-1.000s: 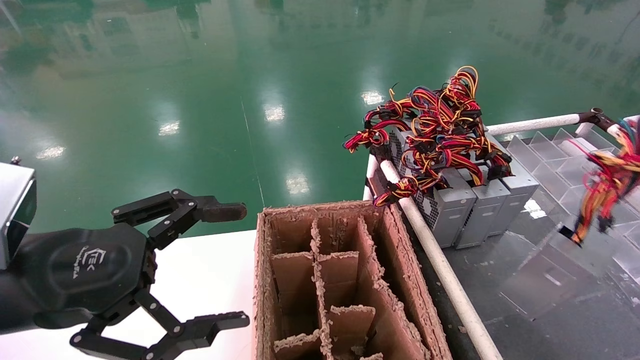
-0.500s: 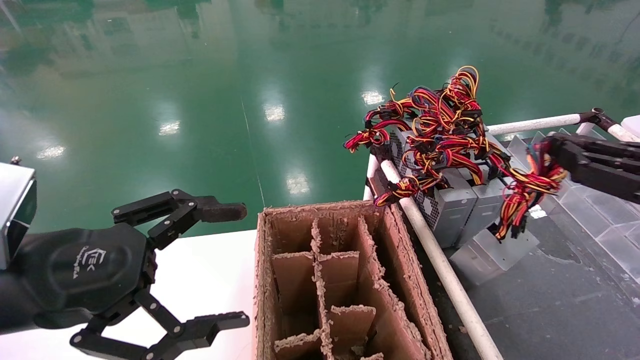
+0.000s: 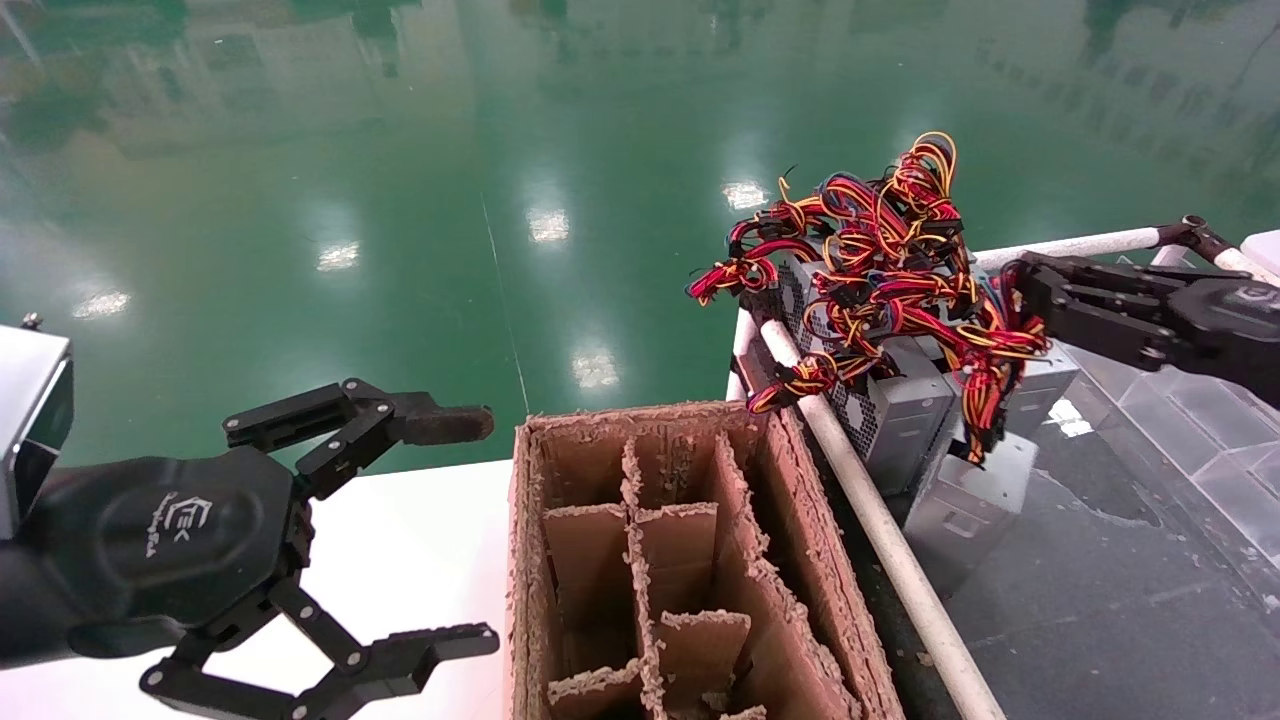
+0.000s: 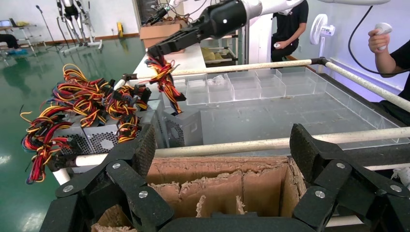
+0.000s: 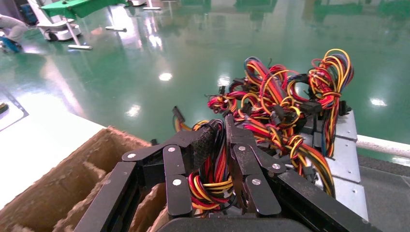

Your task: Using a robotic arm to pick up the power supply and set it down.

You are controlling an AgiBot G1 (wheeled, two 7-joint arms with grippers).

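Observation:
My right gripper [image 3: 1020,285] reaches in from the right and is shut on the red, yellow and black wire bundle [image 3: 990,365] of the power supply [image 3: 965,505]. The grey box hangs tilted below the wires, just in front of the row of other units [image 3: 900,400]. In the right wrist view the fingers [image 5: 203,140] clamp the wires [image 5: 208,179] between them. The left wrist view shows that gripper [image 4: 154,50] far off, with the box [image 4: 186,128] dangling under it. My left gripper [image 3: 480,530] stands open over the white table, beside the carton.
A brown cardboard carton with dividers [image 3: 680,560] stands in front of me. A white pipe rail [image 3: 880,520] borders the dark tray floor [image 3: 1100,600]. Clear plastic dividers [image 3: 1200,400] line the tray's right side. People stand beyond the tray [image 4: 391,53].
The right gripper has come in from the right edge toward the row of units, carrying the power supply by its wires. The left arm has not moved.

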